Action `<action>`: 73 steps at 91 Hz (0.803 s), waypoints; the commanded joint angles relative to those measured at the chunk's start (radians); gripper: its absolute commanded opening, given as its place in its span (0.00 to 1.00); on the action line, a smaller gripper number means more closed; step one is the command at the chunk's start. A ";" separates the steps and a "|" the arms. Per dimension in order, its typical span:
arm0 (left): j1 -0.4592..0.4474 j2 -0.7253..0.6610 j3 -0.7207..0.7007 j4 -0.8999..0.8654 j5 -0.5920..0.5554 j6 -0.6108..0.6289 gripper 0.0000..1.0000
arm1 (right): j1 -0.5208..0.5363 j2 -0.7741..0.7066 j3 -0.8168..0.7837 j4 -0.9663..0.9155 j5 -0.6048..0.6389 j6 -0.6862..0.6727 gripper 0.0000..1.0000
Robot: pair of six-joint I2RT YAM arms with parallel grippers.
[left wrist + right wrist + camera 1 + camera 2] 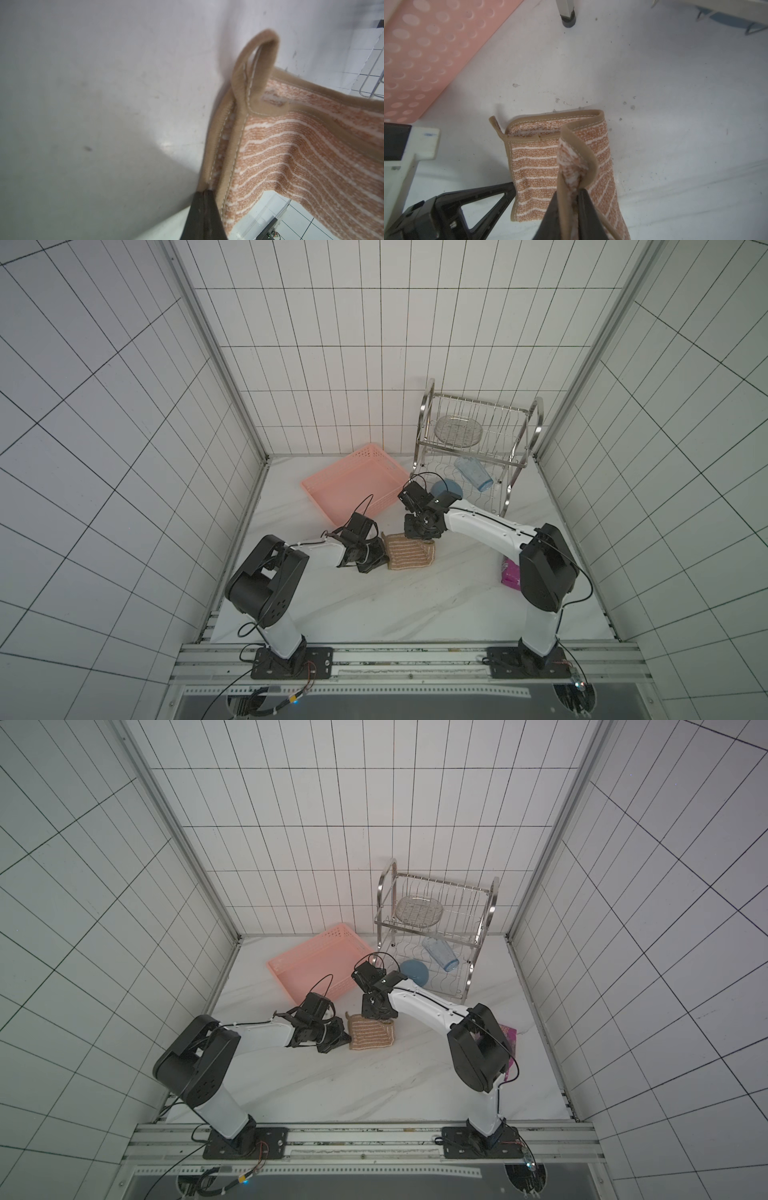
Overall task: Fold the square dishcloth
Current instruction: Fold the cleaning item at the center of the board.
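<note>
The square dishcloth point(409, 556) point(370, 1036), tan-brown with pale stripes, lies partly doubled over on the marble table between my two arms. My left gripper point(380, 559) point(344, 1041) is shut on its left edge binding; in the left wrist view the closed tips point(205, 192) pinch the binding below the corner loop point(257, 62). My right gripper point(419, 537) point(378, 1017) is part open around a lifted edge of the dishcloth point(542, 164), which curls up between its jaws point(571, 194). The lower layer lies flat, its loop point(495, 124) sticking out.
A pink perforated basket point(353, 483) stands behind the cloth on the left. A steel dish rack point(478, 439) at the back right holds a clear dish, a blue cup point(473, 473) and a blue bowl point(446, 489). A purple packet point(510, 572) lies beside the right arm.
</note>
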 commanded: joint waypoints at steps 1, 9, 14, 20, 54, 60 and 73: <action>-0.009 0.026 0.007 0.022 -0.011 -0.019 0.02 | -0.007 -0.011 0.007 -0.023 -0.001 0.006 0.17; -0.007 0.029 0.006 0.022 -0.015 -0.020 0.02 | -0.001 0.009 0.026 -0.020 -0.019 0.008 0.18; -0.007 0.034 0.006 0.025 -0.016 -0.017 0.02 | 0.004 0.026 0.039 -0.019 -0.031 0.009 0.18; -0.008 0.040 0.008 0.024 -0.020 -0.011 0.02 | 0.007 0.043 0.056 -0.017 -0.049 0.009 0.19; -0.003 0.094 0.005 0.034 -0.034 0.027 0.01 | 0.013 0.082 0.090 0.002 -0.132 -0.001 0.24; -0.003 0.102 -0.003 0.049 -0.036 0.023 0.01 | 0.013 0.090 0.089 0.012 -0.151 0.001 0.24; -0.002 0.115 -0.016 0.071 -0.034 0.014 0.01 | 0.013 0.109 0.097 0.064 -0.215 0.003 0.26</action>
